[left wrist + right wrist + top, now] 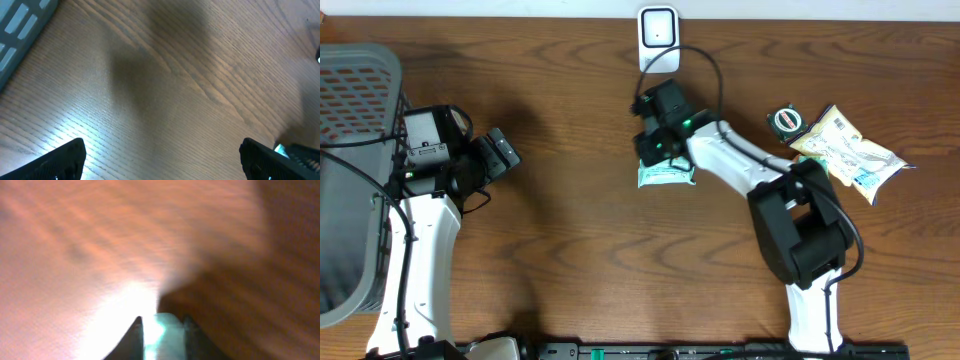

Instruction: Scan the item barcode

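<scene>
Pinched between the two dark fingers (131,342) of the right claw (162,321), close under the wrist camera, a thin packet (162,339) in pale teal and white is seen. It is blurred and washed out by glare, so no print can be read on it. From overhead the same packet is shown as a small, flat, soft-edged rectangle held at its upper edge by the narrowed claw, near the middle of the bench (570,250); whether its lower edge touches the wood cannot be told. Beyond the claw, at the far edge of the bench, a white scanner (658,38) is placed, a rounded rectangle of smooth plastic with a darker window in its face. It stands apart from the packet. The bench is of brown wood with a long wavy grain, matt except where light is thrown back from it. To the right, well apart from the packet, a small round object (785,121) with a dark rim is set just beside a crinkled, cream-coloured snack pouch (845,150) with a teal-tinted corner. At the far left a grey plastic basket (350,70) with a slotted lattice wall is found. Near it the left claw (162,150) is held with its black fingers spread wide over bare wood, with nothing between them.
</scene>
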Tool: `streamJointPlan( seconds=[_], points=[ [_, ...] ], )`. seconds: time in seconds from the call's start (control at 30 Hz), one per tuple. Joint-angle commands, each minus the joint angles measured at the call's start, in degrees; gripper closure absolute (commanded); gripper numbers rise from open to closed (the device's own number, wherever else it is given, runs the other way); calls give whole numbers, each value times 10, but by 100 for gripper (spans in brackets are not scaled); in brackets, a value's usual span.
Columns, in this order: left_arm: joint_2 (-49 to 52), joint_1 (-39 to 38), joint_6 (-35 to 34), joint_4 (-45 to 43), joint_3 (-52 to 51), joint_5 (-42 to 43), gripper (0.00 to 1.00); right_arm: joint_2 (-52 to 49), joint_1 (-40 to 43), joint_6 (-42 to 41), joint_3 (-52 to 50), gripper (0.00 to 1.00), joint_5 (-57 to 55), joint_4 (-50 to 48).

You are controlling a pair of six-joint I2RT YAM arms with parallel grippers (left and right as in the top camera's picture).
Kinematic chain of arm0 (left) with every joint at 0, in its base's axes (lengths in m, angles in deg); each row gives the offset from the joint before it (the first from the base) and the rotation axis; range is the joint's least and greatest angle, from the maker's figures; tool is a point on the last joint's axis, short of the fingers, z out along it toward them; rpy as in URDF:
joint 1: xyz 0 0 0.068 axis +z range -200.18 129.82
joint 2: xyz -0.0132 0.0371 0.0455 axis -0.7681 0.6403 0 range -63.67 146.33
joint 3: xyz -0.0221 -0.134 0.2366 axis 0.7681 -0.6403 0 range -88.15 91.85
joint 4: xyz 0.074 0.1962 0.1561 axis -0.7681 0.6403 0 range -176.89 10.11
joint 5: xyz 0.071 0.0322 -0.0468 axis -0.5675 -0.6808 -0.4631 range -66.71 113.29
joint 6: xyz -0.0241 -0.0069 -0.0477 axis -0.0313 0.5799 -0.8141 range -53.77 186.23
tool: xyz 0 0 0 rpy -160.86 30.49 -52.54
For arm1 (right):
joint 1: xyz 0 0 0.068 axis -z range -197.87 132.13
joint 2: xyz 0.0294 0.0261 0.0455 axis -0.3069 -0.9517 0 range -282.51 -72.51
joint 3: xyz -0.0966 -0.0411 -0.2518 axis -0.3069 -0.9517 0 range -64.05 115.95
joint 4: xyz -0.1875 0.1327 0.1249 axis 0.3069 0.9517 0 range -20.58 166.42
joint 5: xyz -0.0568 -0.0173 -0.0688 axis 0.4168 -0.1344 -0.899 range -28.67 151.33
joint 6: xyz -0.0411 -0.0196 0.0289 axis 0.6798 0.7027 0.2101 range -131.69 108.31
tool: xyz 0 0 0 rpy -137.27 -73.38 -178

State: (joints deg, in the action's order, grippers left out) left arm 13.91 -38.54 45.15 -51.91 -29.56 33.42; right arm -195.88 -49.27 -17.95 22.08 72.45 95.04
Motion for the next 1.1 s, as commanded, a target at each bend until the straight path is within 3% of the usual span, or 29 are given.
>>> streamJointPlan(
  seconds=[0.0,0.1,0.23,0.3,0.43,0.53,0.7,0.9,1.07],
  points=[
    [0,2,5,2,2,-6,2,7,-2,29,8,71,35,5],
    [0,2,5,2,2,-6,2,43,11,12,31,66,60,42],
    [0,2,5,2,2,-6,2,94,43,-74,37,60,59,130],
    [0,2,5,2,2,-6,2,100,80,-138,37,41,69,201],
    [0,2,5,2,2,-6,2,97,139,-99,2,29,178,224],
    [0,2,5,2,2,-6,2,97,162,-97,-43,29,177,203],
    [0,2,5,2,2,-6,2,97,167,-110,-116,39,180,111],
    [0,2,5,2,2,-6,2,97,164,-131,-186,43,223,-10],
    [0,2,5,2,2,-6,2,81,160,-141,-198,46,223,-23]
  ],
)
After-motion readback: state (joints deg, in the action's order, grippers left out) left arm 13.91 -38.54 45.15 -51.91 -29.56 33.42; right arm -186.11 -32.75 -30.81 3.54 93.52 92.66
